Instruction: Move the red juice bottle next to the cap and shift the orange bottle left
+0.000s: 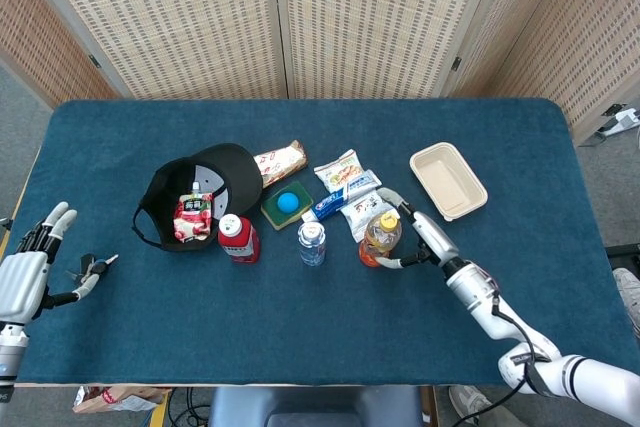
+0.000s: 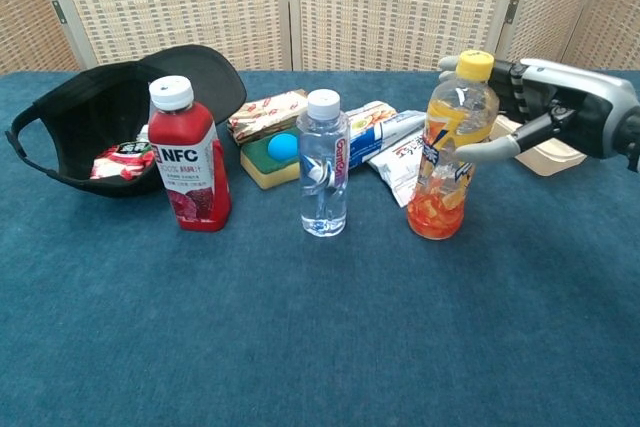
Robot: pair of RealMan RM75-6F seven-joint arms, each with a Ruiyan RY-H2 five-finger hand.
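Observation:
The orange bottle (image 1: 380, 238) (image 2: 449, 147) with a yellow lid stands upright on the blue table, right of the clear water bottle (image 1: 312, 243) (image 2: 324, 162). My right hand (image 1: 422, 239) (image 2: 560, 112) is just to its right with the fingers spread around it; the thumb tip is at the bottle's side and one finger reaches behind the lid. The red juice bottle (image 1: 237, 238) (image 2: 190, 155) stands at the front edge of the black cap (image 1: 215, 182) (image 2: 95, 112). My left hand (image 1: 25, 282) is held open above the table's left edge, holding nothing.
Snack packs (image 1: 345, 187), a green sponge with a blue ball (image 1: 287, 203) and a white tray (image 1: 447, 180) lie behind the bottles. A red packet (image 1: 192, 217) sits inside the cap. Keys (image 1: 90, 267) lie by my left hand.

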